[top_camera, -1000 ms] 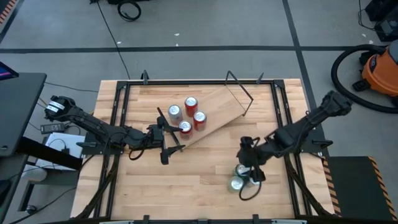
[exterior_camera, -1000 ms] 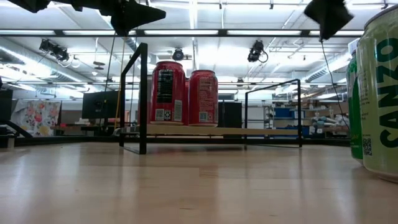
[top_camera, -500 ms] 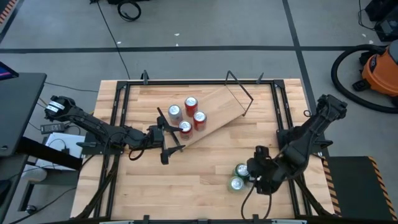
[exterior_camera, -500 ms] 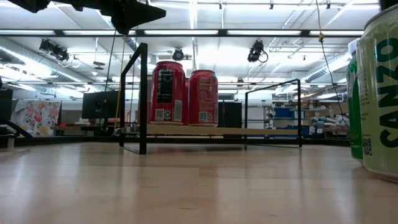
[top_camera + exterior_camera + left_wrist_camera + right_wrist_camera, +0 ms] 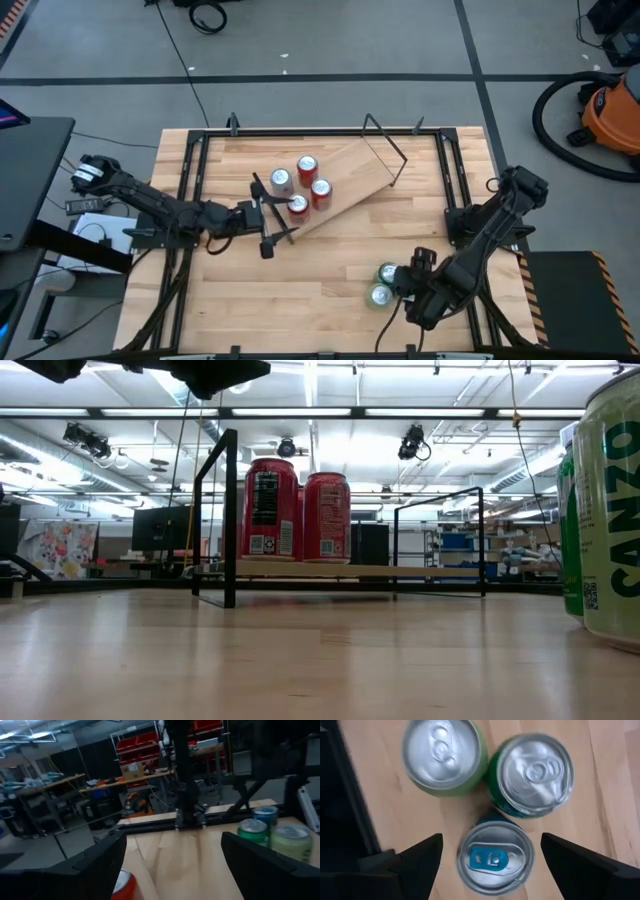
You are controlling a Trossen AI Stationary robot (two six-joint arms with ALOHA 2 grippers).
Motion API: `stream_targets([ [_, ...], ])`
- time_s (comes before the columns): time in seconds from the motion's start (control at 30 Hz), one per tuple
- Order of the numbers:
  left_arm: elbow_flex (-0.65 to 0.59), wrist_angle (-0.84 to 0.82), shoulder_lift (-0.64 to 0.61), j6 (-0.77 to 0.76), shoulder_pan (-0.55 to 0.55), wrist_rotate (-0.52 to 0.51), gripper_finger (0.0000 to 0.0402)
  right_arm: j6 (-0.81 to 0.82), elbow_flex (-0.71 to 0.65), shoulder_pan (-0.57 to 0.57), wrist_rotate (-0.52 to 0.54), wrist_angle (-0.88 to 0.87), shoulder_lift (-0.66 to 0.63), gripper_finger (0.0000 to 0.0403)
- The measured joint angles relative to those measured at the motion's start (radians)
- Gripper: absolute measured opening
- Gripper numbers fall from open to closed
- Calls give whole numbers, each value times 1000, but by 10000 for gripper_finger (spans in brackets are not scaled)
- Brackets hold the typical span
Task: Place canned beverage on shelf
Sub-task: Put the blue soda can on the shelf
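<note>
Near the table's front right corner, three upright aluminium cans clustered together: two green ones (image 5: 443, 755) (image 5: 532, 774) and a blue-tabbed one (image 5: 495, 856), under the right gripper (image 5: 489, 851), fingers spread wide on either side of the blue-tabbed can, nothing gripped. Farther back, angled across the butcher-block tabletop (image 5: 300, 280), the light-wood plank shelf with black rod end frames (image 5: 345, 175), carrying three red cans (image 5: 299, 186) and a silver one; just beside its near end, the left gripper (image 5: 268, 218), open and empty. Seen only overhead: all four shelf cans, against two (image 5: 298, 509) at table height.
</note>
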Motion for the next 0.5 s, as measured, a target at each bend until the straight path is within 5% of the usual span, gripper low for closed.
stream_targets([
  [0.5,0,13,0,-3,66,37,336,14,-1,0,-24,-31,72,347],
])
